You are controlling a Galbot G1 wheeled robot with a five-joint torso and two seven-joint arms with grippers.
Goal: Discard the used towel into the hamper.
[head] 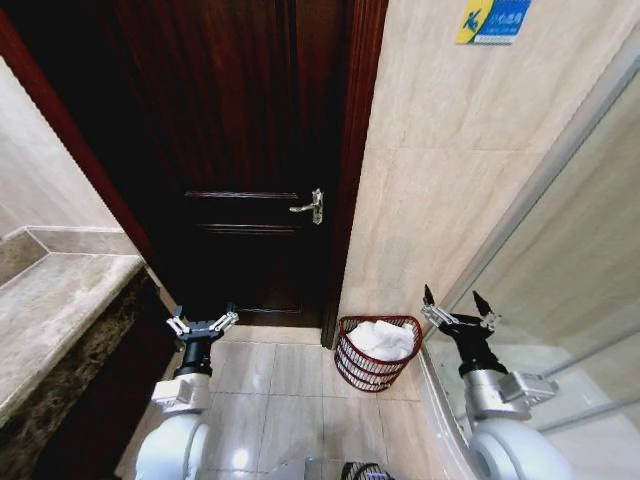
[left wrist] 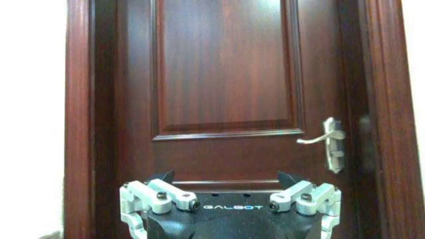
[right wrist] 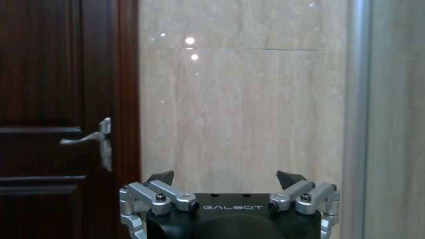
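The hamper, a dark reddish-brown wire basket, stands on the floor against the tiled wall, right of the door. A white towel lies bunched inside it. My right gripper is raised just right of the hamper, open and empty; in the right wrist view the same gripper faces the tiled wall. My left gripper is held up at the left, well away from the hamper, open and empty; in the left wrist view this gripper points at the door.
A dark wooden door with a metal handle is shut straight ahead. A stone counter runs along the left. A glass shower panel with a metal frame stands on the right. Tiled floor lies between.
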